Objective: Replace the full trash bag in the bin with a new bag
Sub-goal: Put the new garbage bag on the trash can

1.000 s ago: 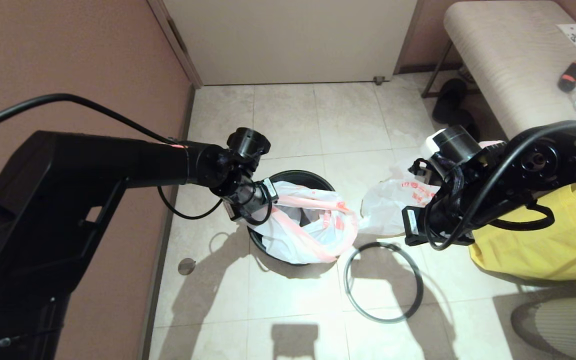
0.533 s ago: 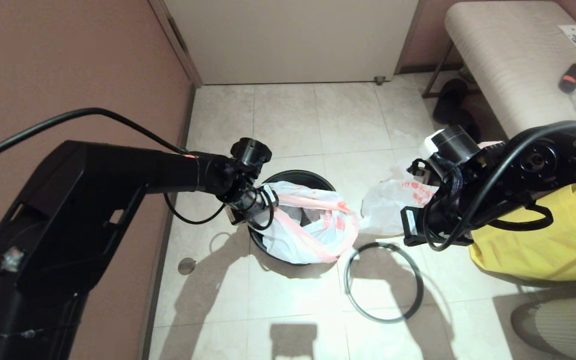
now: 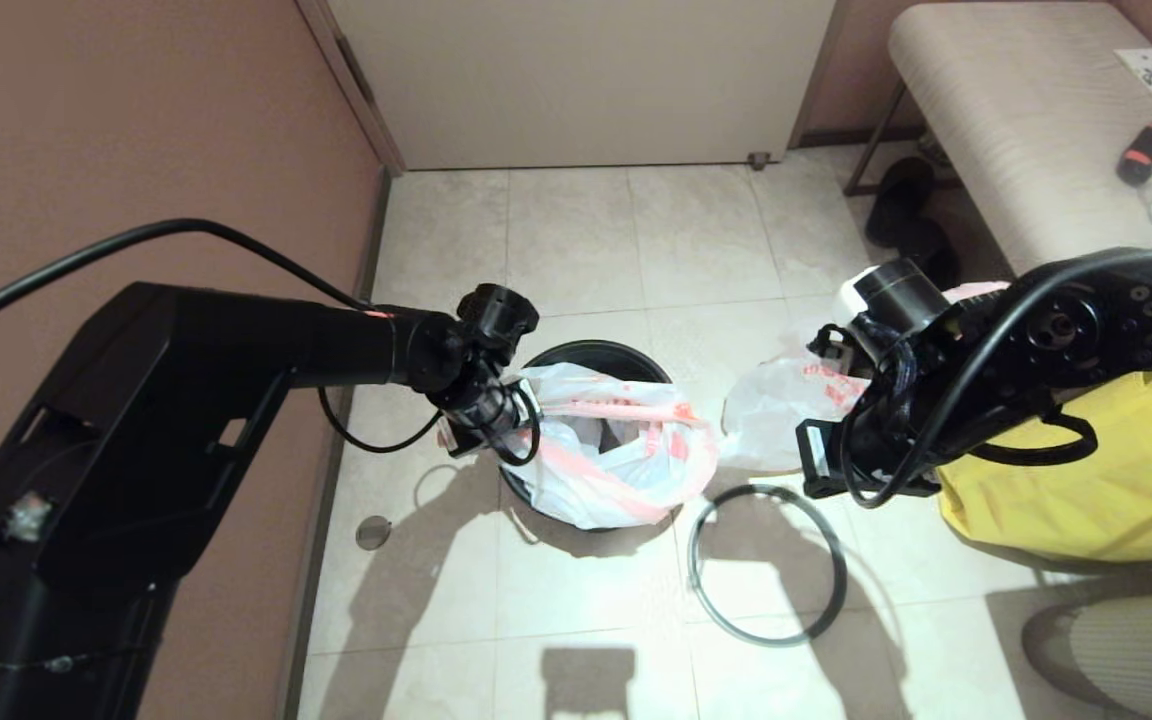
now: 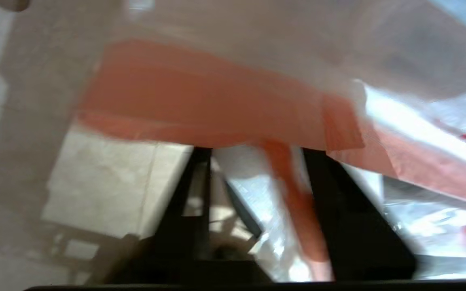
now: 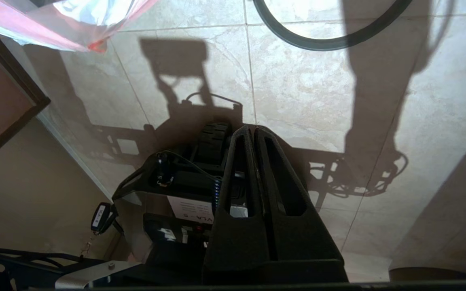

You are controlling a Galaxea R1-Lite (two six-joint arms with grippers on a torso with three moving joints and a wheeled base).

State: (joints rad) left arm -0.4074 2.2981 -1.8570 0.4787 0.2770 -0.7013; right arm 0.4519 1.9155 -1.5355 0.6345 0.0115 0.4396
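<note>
Two arms over the floor. Left tool at the bin's rim, fingers apart with the new bag's pink edge between them. Right tool pressed together, holding nothing, above the grey hoop. Full trash bag lies beside the bin.

I am seeing the black bin carrying a translucent white new bag with a pink-red edge band, which is passing between my black left fingers; its red print is looking faint, possibly characters.
</note>
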